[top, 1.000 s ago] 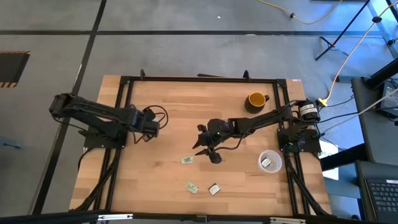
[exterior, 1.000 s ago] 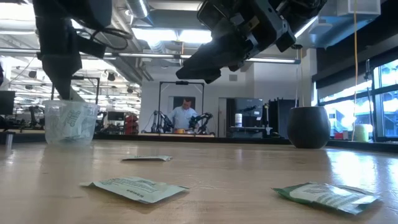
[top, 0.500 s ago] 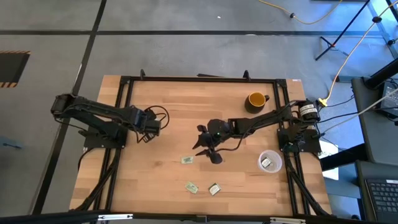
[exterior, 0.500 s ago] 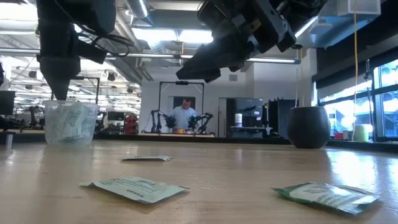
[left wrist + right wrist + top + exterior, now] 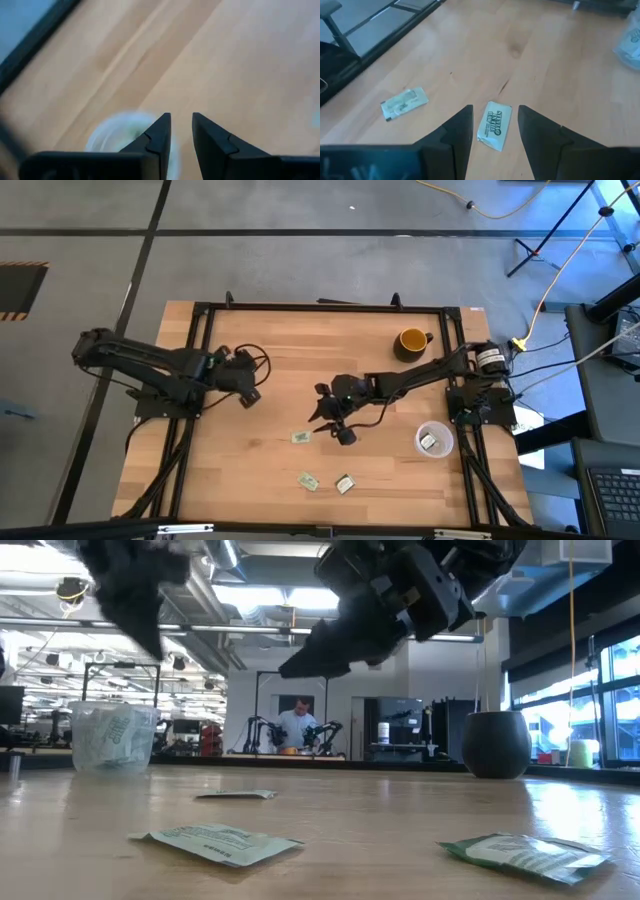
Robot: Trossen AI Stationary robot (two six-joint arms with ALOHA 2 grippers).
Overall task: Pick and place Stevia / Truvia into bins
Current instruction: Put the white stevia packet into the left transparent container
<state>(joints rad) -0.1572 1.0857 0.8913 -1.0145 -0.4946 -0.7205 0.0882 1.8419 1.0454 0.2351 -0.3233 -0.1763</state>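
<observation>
Since the earlier frame, left gripper [image 5: 249,393] swung away, slightly parted, empty. Right gripper [image 5: 494,131] open above one packet [image 5: 494,125]. We count three loose on bench [image 5: 260,460]; cup [image 5: 434,440] holds some.

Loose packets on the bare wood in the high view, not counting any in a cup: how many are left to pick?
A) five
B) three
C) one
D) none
B: three packets lie loose on the wood, one just ahead of the right gripper and two more, and, nearer the table's front edge; the cup at the right already holds some.
</observation>
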